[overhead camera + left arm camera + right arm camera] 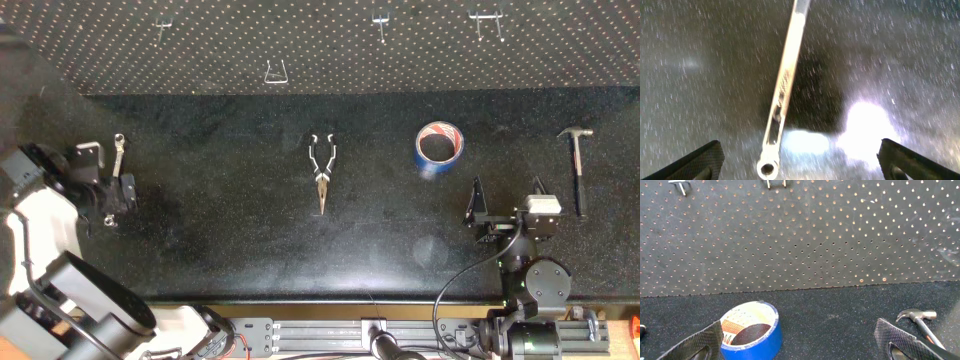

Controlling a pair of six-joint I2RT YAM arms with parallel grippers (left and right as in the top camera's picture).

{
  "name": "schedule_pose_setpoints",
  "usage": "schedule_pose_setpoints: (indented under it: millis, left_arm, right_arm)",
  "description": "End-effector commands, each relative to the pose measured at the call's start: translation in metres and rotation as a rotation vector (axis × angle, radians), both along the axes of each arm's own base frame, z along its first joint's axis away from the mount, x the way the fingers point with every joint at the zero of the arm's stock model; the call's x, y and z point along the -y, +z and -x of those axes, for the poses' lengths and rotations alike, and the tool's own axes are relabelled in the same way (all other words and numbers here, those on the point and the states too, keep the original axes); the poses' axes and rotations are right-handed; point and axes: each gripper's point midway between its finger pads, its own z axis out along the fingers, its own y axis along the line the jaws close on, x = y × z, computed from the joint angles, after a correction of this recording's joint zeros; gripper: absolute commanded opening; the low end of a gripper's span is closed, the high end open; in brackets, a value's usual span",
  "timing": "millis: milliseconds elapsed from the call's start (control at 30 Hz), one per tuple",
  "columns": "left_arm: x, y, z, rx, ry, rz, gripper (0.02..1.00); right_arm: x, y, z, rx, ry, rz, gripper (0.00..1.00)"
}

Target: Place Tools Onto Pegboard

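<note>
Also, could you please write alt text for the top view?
Four tools lie in a row on a dark table below a pegboard with hooks: a wrench, pliers, a roll of blue tape and a hammer. The left gripper is open by the wrench; the right gripper is open between tape and hammer.

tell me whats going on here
Two robot arms are at a table with a pegboard behind it. Nothing is hung yet: the wrench, pliers, tape and hammer all lie on the table. The left gripper is open over the wrench, a finger on each side, not gripping it. The right gripper is open and empty, between the tape and the hammer, facing the pegboard.
</note>
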Motion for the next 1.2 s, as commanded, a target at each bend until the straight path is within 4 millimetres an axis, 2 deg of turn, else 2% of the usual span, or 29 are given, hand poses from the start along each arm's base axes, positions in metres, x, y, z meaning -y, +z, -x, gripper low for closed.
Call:
schedule_pose_setpoints:
  millis: [33, 100, 233, 367, 600, 633, 667, 700, 733, 767, 833, 900, 967, 1033, 1067, 1100, 1133, 1200]
  left_arm:
    - [-0.009, -0.009, -0.015, -0.042, -0.011, 0.078, 0.993]
    - [-0.015, -0.023, -0.010, -0.106, -0.006, 0.077, 0.996]
    - [-0.013, -0.041, 0.001, -0.193, -0.125, 0.070, 0.996]
    - [-0.017, -0.046, 0.003, -0.215, -0.169, 0.044, 0.998]
    - [-0.017, -0.066, 0.002, -0.235, -0.170, 0.070, 0.993]
    - [-0.017, -0.066, 0.003, -0.237, -0.171, 0.072, 0.947]
    - [-0.014, -0.067, 0.006, -0.249, -0.172, 0.086, 0.717]
    - [-0.011, -0.067, 0.008, -0.258, -0.173, 0.096, 0.560]
    - [-0.008, -0.070, 0.013, -0.278, -0.174, 0.115, 0.233]
    - [-0.004, -0.075, 0.018, -0.301, -0.176, 0.138, 0.027]
    - [-0.004, -0.081, 0.018, -0.311, -0.176, 0.142, 0.027]
    - [-0.016, -0.060, 0.008, -0.276, -0.179, 0.034, 0.029]
    - [-0.011, -0.012, -0.003, -0.135, -0.185, -0.116, 0.029]
    - [0.007, 0.036, 0.004, 0.060, -0.110, -0.254, 0.029]
    - [0.038, 0.061, 0.017, 0.227, -0.001, -0.288, 0.027]
    - [0.061, 0.064, 0.019, 0.284, 0.000, -0.276, 0.029]
    - [0.085, 0.071, 0.018, 0.360, -0.011, -0.260, 0.029]
    - [0.123, 0.108, 0.006, 0.545, -0.083, -0.257, 0.029]
  right_arm:
    - [0.001, -0.002, 0.000, -0.002, -0.008, -0.013, 0.991]
    - [0.001, -0.002, 0.000, -0.002, -0.008, -0.013, 0.991]
    - [0.001, -0.002, 0.000, -0.002, -0.008, -0.013, 0.993]
    - [0.001, -0.002, 0.000, -0.002, -0.008, -0.013, 0.991]
    - [0.001, -0.002, 0.000, -0.002, -0.008, -0.013, 0.991]
    - [0.001, -0.002, 0.000, -0.002, -0.008, -0.013, 0.993]
    - [0.001, -0.002, 0.000, -0.002, -0.008, -0.013, 0.991]
    - [0.001, -0.002, 0.000, -0.002, -0.008, -0.013, 0.991]
    - [0.001, -0.002, 0.000, -0.002, -0.008, -0.013, 0.993]
    - [0.001, -0.002, 0.000, -0.002, -0.008, -0.013, 0.991]
    - [0.001, -0.002, 0.000, -0.002, -0.008, -0.013, 0.991]
    - [0.001, -0.002, 0.000, -0.002, -0.008, -0.013, 0.991]
    - [0.001, -0.002, 0.000, -0.002, -0.008, -0.013, 0.991]
    - [0.001, -0.002, 0.000, -0.002, -0.008, -0.013, 0.991]
    - [0.001, -0.002, 0.000, -0.002, -0.008, -0.013, 0.991]
    - [0.001, -0.002, 0.000, -0.002, -0.008, -0.013, 0.991]
    - [0.001, -0.002, 0.000, -0.002, -0.008, -0.013, 0.991]
    - [0.001, -0.002, 0.000, -0.002, -0.008, -0.013, 0.993]
